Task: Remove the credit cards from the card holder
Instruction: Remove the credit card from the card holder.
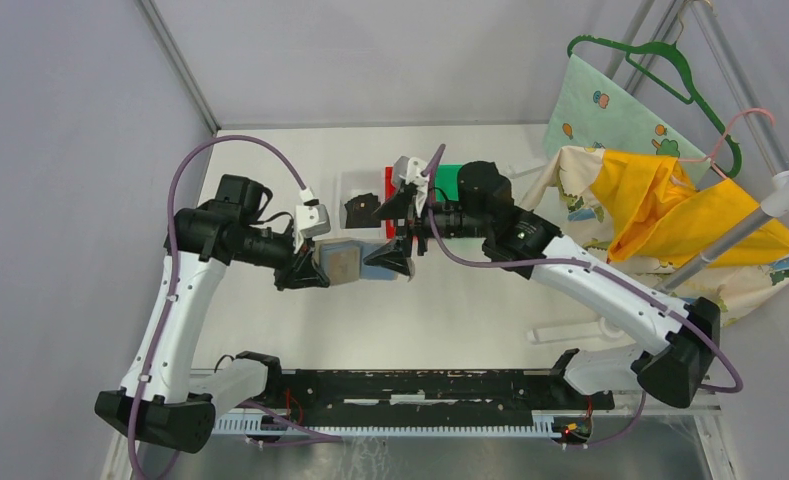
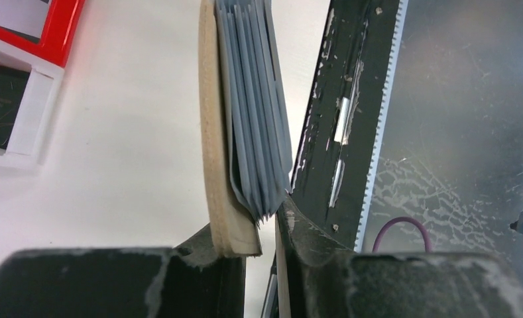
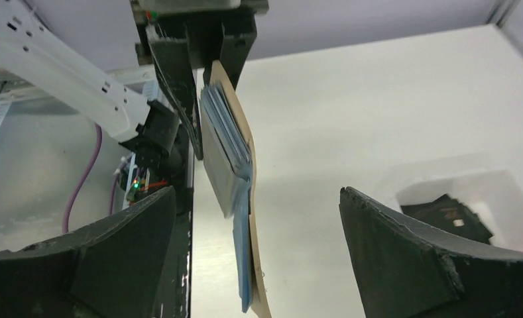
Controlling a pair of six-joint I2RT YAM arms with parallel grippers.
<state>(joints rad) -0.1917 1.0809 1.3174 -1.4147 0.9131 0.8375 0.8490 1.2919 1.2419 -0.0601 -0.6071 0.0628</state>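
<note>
My left gripper (image 2: pixel 252 232) is shut on the left edge of the card holder (image 1: pixel 340 263) and holds it up above the table. Its beige cover (image 2: pixel 212 132) stands on edge, with the grey-blue plastic sleeves (image 2: pixel 255 119) fanned beside it. In the right wrist view the card holder (image 3: pixel 235 146) hangs between the wide-open fingers of my right gripper (image 3: pixel 258 192), touching neither. A blurred grey sheet (image 3: pixel 220 175) sticks out among the sleeves; I cannot tell if it is a card. Several black credit cards lie in the white bin (image 1: pixel 353 187).
A red bin (image 1: pixel 388 178) and a green bin (image 1: pixel 450 178) stand to the right of the white one. Cloths and hangers (image 1: pixel 670 200) pile up at the right. The black rail (image 1: pixel 410 385) runs along the near edge between the arm bases.
</note>
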